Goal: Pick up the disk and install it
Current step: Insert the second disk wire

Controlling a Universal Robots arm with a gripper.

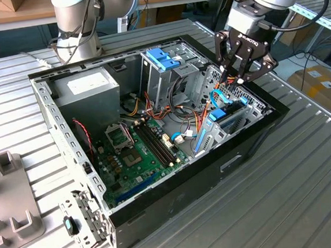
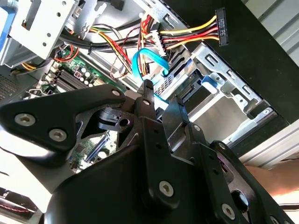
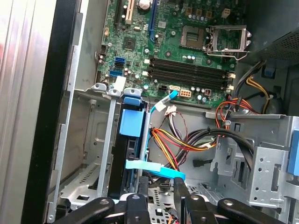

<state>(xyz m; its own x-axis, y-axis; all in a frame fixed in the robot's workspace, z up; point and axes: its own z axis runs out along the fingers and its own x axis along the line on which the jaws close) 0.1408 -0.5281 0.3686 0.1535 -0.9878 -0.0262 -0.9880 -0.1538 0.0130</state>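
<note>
The disk [image 3: 130, 140] sat upright in the metal drive bay [image 3: 88, 140] at the front corner of the open computer case [image 1: 227, 165], its blue carrier frame showing. The end effector [image 1: 235, 78] hovered directly above it, fingers [image 2: 147, 100] narrowly spaced, holding nothing, beside a blue data cable [image 2: 149, 58].

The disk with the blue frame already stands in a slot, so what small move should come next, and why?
Probably a short, gentle push straight down on the disk. It stands upright in the metal bay, with the gripper hanging just above it; whether it is fully seated I cannot tell.
</note>
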